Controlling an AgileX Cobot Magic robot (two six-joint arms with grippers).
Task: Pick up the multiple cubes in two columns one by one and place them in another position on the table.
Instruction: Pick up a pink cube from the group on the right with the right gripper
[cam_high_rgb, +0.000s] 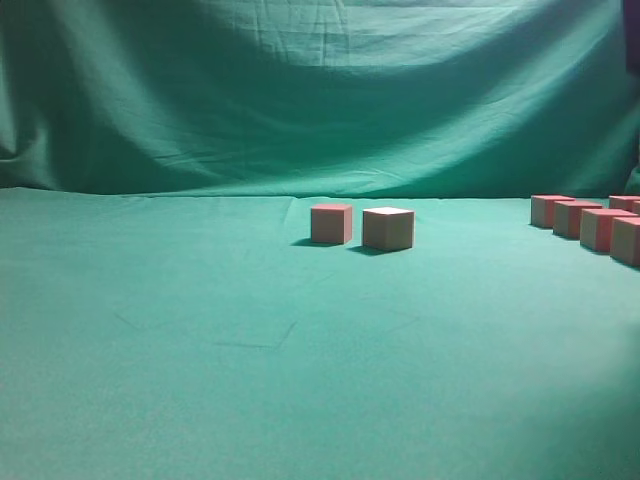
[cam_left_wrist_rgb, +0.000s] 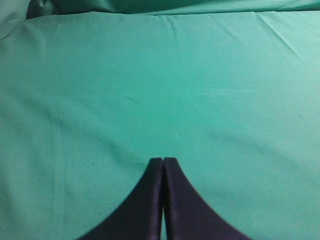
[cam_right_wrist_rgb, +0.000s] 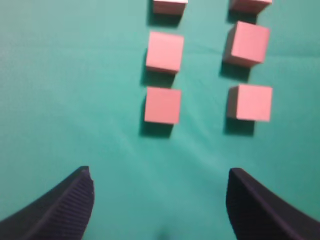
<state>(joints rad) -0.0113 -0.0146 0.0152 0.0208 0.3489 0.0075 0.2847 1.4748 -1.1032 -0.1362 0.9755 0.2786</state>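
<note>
- Right gripper (cam_right_wrist_rgb: 159, 200): jaws stand wide apart, ribbed inner faces visible at the lower corners of the right wrist view; nothing sits between them, only bare cloth.
- Left gripper (cam_left_wrist_rgb: 163, 161): the two dark fingers are pressed together along their length, tips meeting, nothing clamped between them; it sits over bare green cloth with no block in its view.
- Only a dark bit of the right gripper appears in the exterior view, at the upper right edge.
- Cubes, right wrist view: six visible in two columns ahead of the open jaws. Left column: nearest cube (cam_right_wrist_rgb: 162, 105), a second (cam_right_wrist_rgb: 164, 52) just behind it, a third (cam_right_wrist_rgb: 169, 5) cut by the top edge. Right column: nearest cube (cam_right_wrist_rgb: 250, 102), a second (cam_right_wrist_rgb: 247, 43) turned slightly askew, a third (cam_right_wrist_rgb: 250, 4) cut by the top edge.
- All of these show pinkish-red tops and rest flat on the table (cam_right_wrist_rgb: 65, 100), apart from one another and clear of the jaws.
- Cubes, exterior view: the cluster (cam_high_rgb: 590, 220) stands at the far right edge, partly cut off; exact count there cannot be told.
- Two further cubes stand near the middle of the table, well apart from that cluster: one with a red top (cam_high_rgb: 331, 223) and, just beside it on the right, one with a pale top (cam_high_rgb: 388, 228). A narrow gap separates them.
- Backdrop cloth (cam_high_rgb: 320, 90): green, draped behind the table.
</note>
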